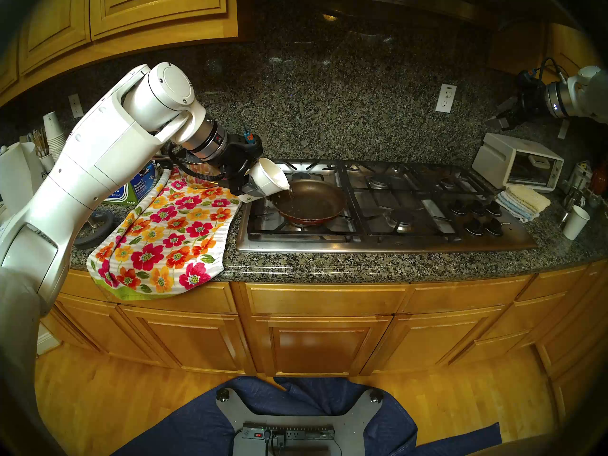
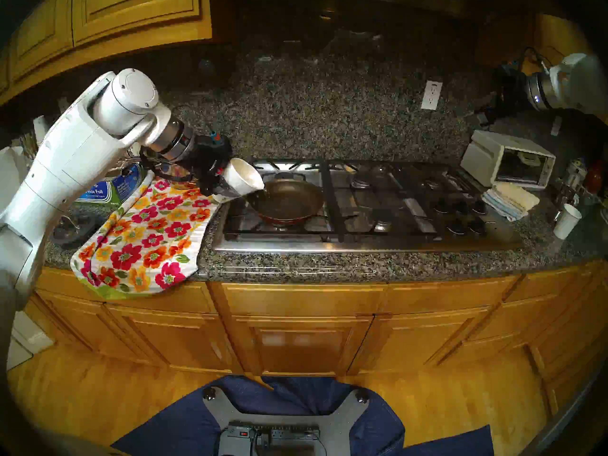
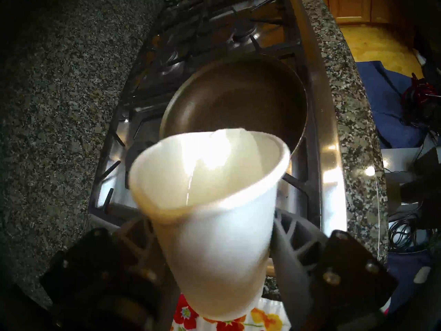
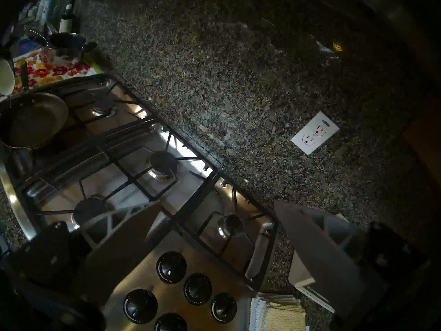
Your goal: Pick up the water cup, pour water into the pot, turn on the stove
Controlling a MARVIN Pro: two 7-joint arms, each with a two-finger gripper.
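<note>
The white tapered paper cup [image 1: 267, 181] is clamped low on its body by the left gripper [image 1: 249, 186] and is tipped steeply, rim lowered over the left edge of the shallow bronze-brown frying pan [image 1: 312, 198], so that a thin stream of water is let fall inside rather than on the grates. The pan is seated on the front-left burner of the wide stainless-steel gas cooktop [image 1: 378, 243]. Left of the pan, a flowered cloth [image 1: 164, 238] is spread; the pan's dark handle is hidden by the arm. The right gripper [image 4: 212, 227] is held spread and empty above the black round knobs [image 4: 170, 267], right of the pan, with nothing seen blocking them.
</note>
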